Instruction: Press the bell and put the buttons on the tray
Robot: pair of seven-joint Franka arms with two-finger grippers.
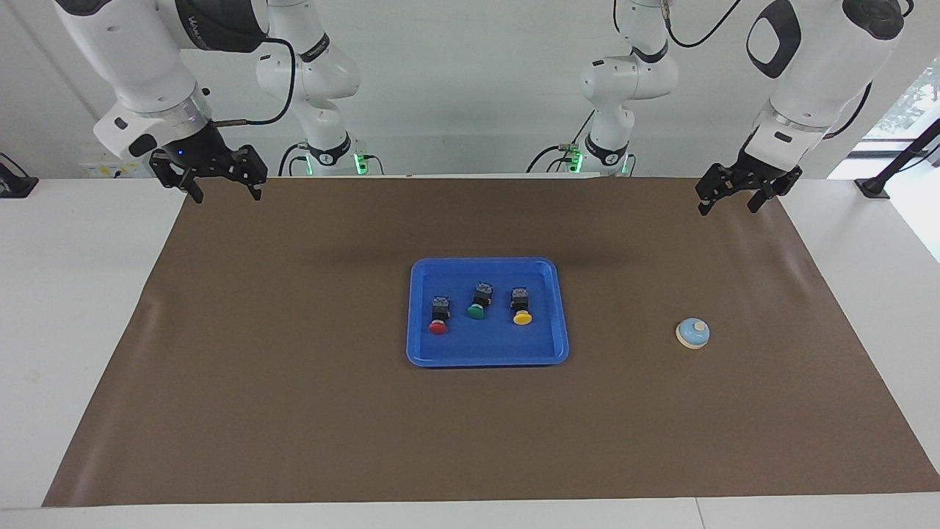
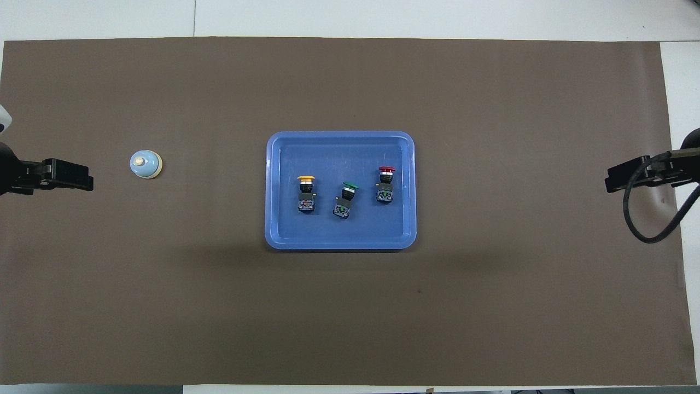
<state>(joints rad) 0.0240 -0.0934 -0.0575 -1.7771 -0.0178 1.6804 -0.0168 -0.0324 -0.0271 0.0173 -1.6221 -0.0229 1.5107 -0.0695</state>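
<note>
Facing view: red (image 1: 438,328), green (image 1: 476,312), yellow (image 1: 522,318) buttons lie in tray (image 1: 418,308); bell (image 1: 692,333) beside tray, toward left arm's end. I see left gripper (image 1: 725,200) and right gripper (image 1: 221,186) wide, empty, above mat's (image 1: 294,411) side edges. Risk: off-centre press skids bell.

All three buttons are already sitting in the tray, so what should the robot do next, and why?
Probably swing the left claw out over the bell to press it. The red, green and yellow button lie in the tray, while the bell sits untouched toward the left arm's end. Both claws are open and empty; the right claw waits.
</note>
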